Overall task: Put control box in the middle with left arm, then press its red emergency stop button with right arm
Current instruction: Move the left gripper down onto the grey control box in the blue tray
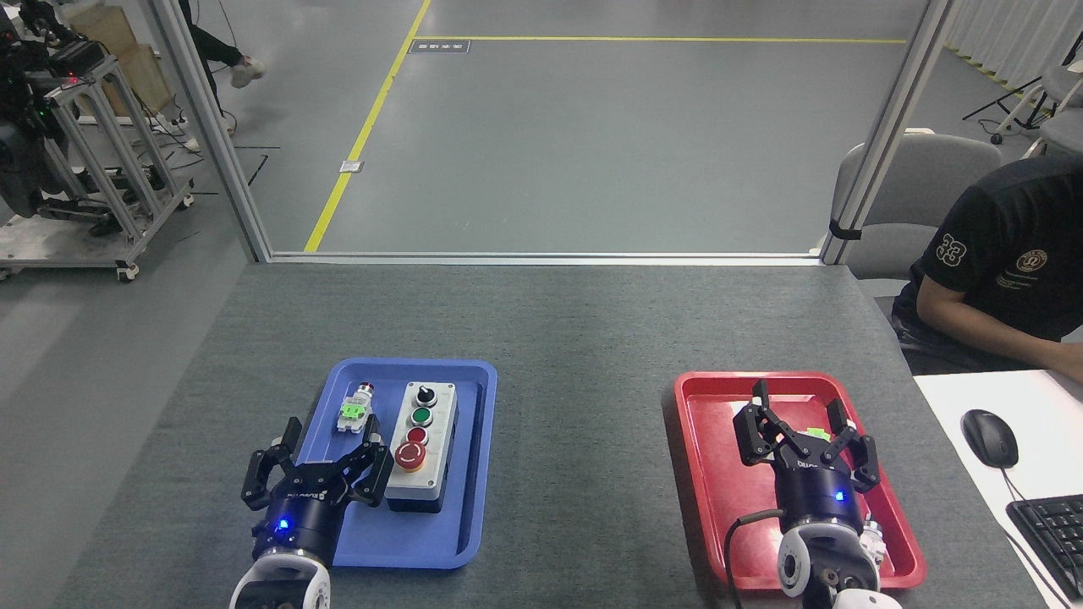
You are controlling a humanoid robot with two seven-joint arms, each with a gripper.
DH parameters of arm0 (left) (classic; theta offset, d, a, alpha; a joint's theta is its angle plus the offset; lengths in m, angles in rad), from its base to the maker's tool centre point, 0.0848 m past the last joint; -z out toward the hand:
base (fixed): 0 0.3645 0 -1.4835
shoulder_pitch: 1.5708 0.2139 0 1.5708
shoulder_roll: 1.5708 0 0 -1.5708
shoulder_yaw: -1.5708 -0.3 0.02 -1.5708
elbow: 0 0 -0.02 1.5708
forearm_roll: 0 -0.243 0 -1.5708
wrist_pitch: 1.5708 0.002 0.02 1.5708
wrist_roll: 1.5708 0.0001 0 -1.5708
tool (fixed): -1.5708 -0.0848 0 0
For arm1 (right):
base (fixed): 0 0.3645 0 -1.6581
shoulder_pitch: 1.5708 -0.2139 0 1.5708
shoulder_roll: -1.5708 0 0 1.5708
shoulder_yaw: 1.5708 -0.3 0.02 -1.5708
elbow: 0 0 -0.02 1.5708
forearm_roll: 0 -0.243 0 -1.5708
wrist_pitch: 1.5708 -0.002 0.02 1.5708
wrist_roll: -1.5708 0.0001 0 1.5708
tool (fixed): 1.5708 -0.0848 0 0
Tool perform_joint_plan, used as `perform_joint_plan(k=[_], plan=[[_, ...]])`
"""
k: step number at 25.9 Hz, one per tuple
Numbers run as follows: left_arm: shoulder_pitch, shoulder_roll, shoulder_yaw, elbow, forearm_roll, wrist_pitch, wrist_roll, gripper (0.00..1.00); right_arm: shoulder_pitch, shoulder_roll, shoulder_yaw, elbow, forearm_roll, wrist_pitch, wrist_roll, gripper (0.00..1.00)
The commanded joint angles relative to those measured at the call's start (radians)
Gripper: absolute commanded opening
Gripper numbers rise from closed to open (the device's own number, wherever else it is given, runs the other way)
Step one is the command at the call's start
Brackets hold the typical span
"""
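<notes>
The control box (420,447) lies lengthwise in the blue tray (476,474), just right of the left gripper (315,465), whose fingers (366,461) are spread wide and hold nothing. The right gripper (804,436), equally wide and empty, hovers over the red tray (706,474), well apart. The box looks rigid, smooth-sided and moderately heavy. Best hold: across the long plain sides, clear of the red emergency stop button (409,455) nearest the fingers.

blue tray (474,474), red tray (706,474), light-grey control box (420,461)
</notes>
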Motion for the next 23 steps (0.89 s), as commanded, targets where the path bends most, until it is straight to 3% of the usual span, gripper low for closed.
perform_joint_plan(k=[1,9,14,19,23], plan=[[0.000,0.002,0.019,0.012,-0.003,-0.003,0.003,0.99,0.000,0.000,0.000,0.000,0.000,0.000,-0.001,1.00],[0.009,0.002,0.053,-0.015,0.009,-0.047,0.003,0.99,0.000,0.002,0.000,0.000,0.000,0.000,-0.001,1.00],[0.159,0.001,0.053,-0.095,0.003,-0.222,0.006,0.99,0.000,0.000,0.000,0.000,0.000,0.000,-0.001,1.00],[0.187,-0.004,0.033,-0.081,-0.014,-0.224,0.005,0.99,0.000,0.000,0.000,0.000,0.000,-0.001,-0.001,1.00],[0.153,-0.021,-0.005,-0.048,-0.108,-0.202,-0.008,0.99,0.000,0.000,0.000,-0.001,0.001,0.000,-0.001,1.00]])
